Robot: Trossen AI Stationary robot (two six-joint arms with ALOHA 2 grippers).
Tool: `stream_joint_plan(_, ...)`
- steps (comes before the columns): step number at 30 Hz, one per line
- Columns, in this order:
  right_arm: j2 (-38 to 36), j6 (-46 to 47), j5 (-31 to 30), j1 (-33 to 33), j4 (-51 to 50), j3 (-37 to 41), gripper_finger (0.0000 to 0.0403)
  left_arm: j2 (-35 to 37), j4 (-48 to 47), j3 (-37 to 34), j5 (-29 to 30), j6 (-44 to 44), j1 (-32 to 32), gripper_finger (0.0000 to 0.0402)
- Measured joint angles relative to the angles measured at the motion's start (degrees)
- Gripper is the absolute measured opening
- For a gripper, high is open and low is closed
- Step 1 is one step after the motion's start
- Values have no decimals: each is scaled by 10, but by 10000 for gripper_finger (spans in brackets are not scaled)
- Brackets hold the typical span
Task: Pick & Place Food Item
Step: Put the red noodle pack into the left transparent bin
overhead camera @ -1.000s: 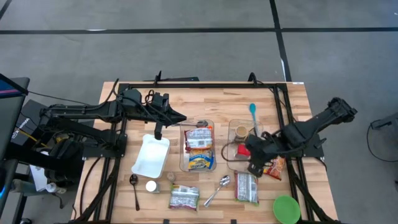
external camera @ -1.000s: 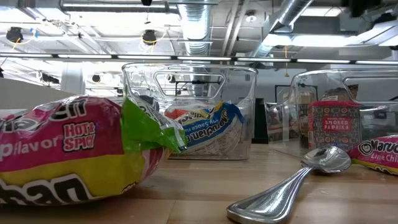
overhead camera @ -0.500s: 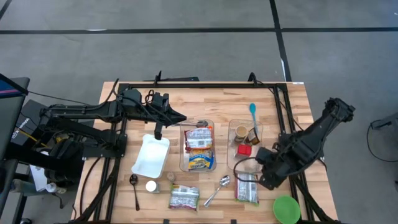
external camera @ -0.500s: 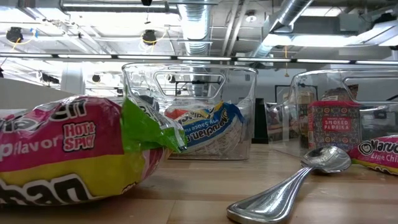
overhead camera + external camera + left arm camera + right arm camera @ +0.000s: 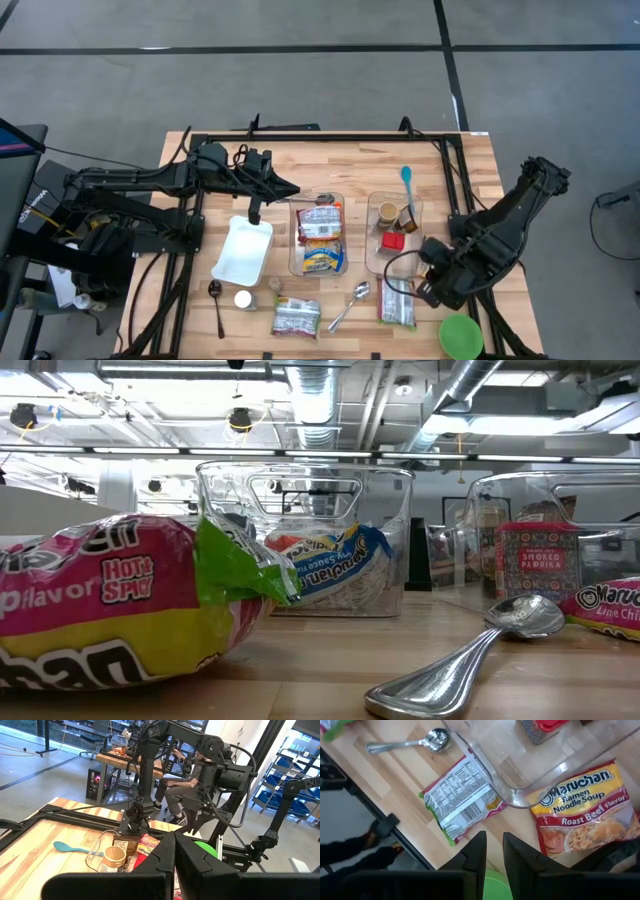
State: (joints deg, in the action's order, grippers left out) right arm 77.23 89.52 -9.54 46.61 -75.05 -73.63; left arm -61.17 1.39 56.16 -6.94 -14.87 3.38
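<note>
Several ramen packets are in view. Two lie in the left clear bin [image 5: 320,240], one lies near the front edge [image 5: 296,316], and a pink-and-green one [image 5: 462,797] lies face down by the right clear bin [image 5: 545,765]. A beef packet [image 5: 580,815] lies flat beside that bin. My right gripper [image 5: 494,855] points down above bare wood between the pink-and-green packet and the green bowl [image 5: 460,337]. Its fingers stand a narrow gap apart with nothing between them. My left gripper [image 5: 297,190] waits shut, held level above the table's far left part.
A metal spoon [image 5: 350,305] lies between the two front packets. The right bin holds spice jars and a red-capped one [image 5: 392,240], with a blue spoon [image 5: 407,185] at its far end. A white tray [image 5: 243,250], a black spoon [image 5: 217,300] and a small jar [image 5: 244,299] lie at left.
My right gripper has swung from beside the right bin toward the table's near edge and a little to the right, sinking slightly and rolling about its own axis. The arm now covers the beef packet in the high view. No packet has moved.
</note>
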Motion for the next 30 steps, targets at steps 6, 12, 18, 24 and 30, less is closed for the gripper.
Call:
stream_joint_plan(6,0,44,-10,0,-19,0,58,0,0,0,0,0,0,0)
stream_joint_plan(12,0,95,-10,0,-43,0,58,0,0,0,0,0,0,0)
stream_joint_plan(18,0,130,-10,0,-44,0,58,0,0,0,0,0,0,0)
stream_joint_plan(24,0,129,-10,0,-43,0,58,0,0,0,0,0,0,0)
stream_joint_plan(30,0,126,-10,0,-43,0,58,0,0,0,0,0,0,0)
